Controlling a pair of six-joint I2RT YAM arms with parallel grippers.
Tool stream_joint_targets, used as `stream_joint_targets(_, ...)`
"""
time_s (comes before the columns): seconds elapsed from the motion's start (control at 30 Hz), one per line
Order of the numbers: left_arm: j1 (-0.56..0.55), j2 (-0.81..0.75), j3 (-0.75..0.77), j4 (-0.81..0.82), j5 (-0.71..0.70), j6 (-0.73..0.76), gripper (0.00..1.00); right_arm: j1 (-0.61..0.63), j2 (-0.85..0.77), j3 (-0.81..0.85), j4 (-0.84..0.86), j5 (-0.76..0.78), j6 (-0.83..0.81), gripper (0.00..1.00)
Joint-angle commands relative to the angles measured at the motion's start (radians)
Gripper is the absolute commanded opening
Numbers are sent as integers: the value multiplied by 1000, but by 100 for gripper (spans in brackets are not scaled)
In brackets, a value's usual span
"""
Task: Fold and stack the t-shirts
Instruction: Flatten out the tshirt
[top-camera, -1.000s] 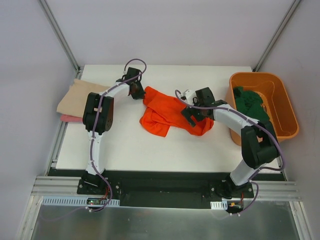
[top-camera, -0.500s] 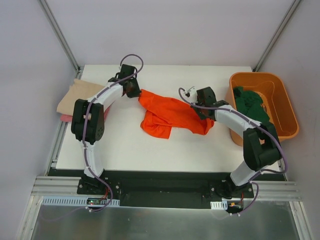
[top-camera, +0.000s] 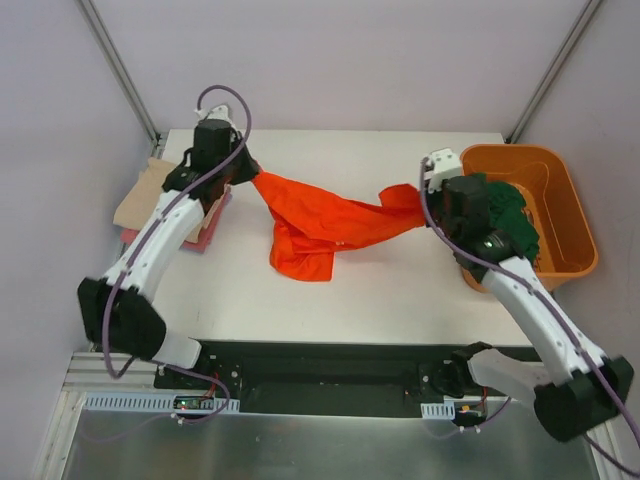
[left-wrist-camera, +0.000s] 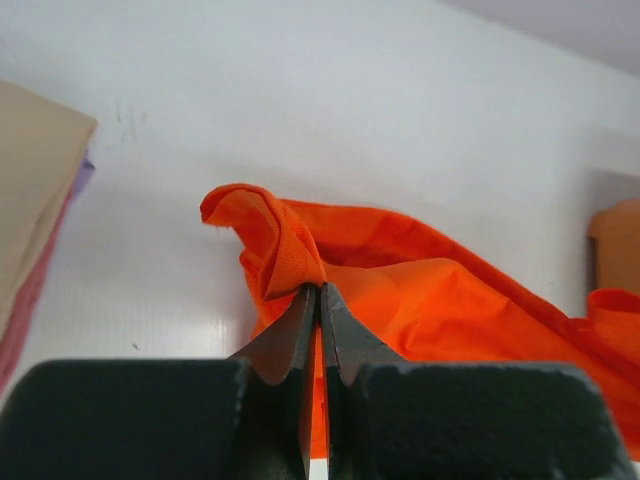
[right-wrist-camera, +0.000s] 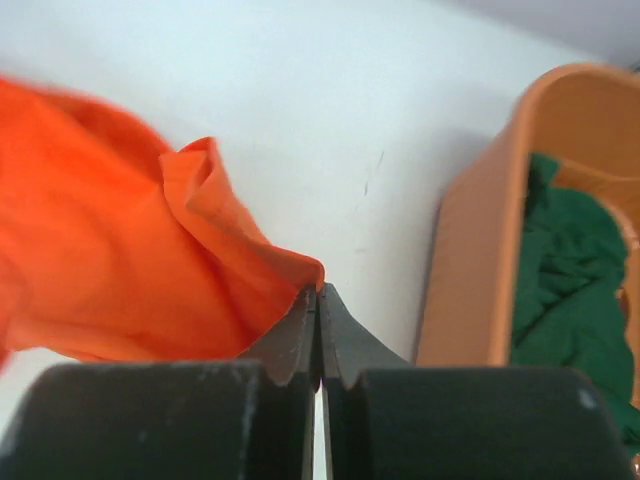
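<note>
Over the white table (top-camera: 400, 290), our orange t-shirt (top-camera: 320, 225) now stretches wide, reaching toward the orange bin (top-camera: 570, 215). A second ago it lay bunched in the middle. Our left gripper (left-wrist-camera: 318, 292) is squeezed tight on one corner. Our right gripper (right-wrist-camera: 318, 292), wide apart before, now pinches the other end.

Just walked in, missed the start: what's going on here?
The two arms hold the orange t-shirt stretched between them, the left gripper shut on one end and the right gripper on the other, its middle sagging toward the table. A dark green t-shirt sits in the orange bin; a beige t-shirt and a pink t-shirt lie at the left.
</note>
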Motion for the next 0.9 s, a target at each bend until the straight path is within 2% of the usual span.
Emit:
stream_joint_targets(0.0,3,-286,-49,10,-98,44,0,-4,-286,16,23,13,156,0)
stream_joint_targets(0.13,1,-548,-104,21,-150,70,0,-4,-456,79,-17,-79,215,0)
stream_joint_targets(0.23,1,-704,-95,21,-158,100,0,-4,-531,174,-62,-50,254,1)
stream_joint_targets(0.3,1,-765,-66,21,-158,98,0,-4,-564,250,-85,-36,248,0)
stream_joint_targets(0.4,1,-832,-15,21,-74,107,0,-4,-565,392,-146,-87,255,0)
stream_joint_targets(0.5,1,-840,51,27,11,123,0,-3,-524,533,-192,-203,269,0)
stream_joint_targets(0.57,1,-817,95,27,34,130,0,-4,-474,608,-221,-205,263,0)
stream_joint_targets(0.73,1,-678,183,33,-59,167,0,-4,-359,685,-240,-20,208,0)
stream_joint_targets(0.87,1,-524,244,33,-201,222,0,-6,-288,595,-157,103,160,0)
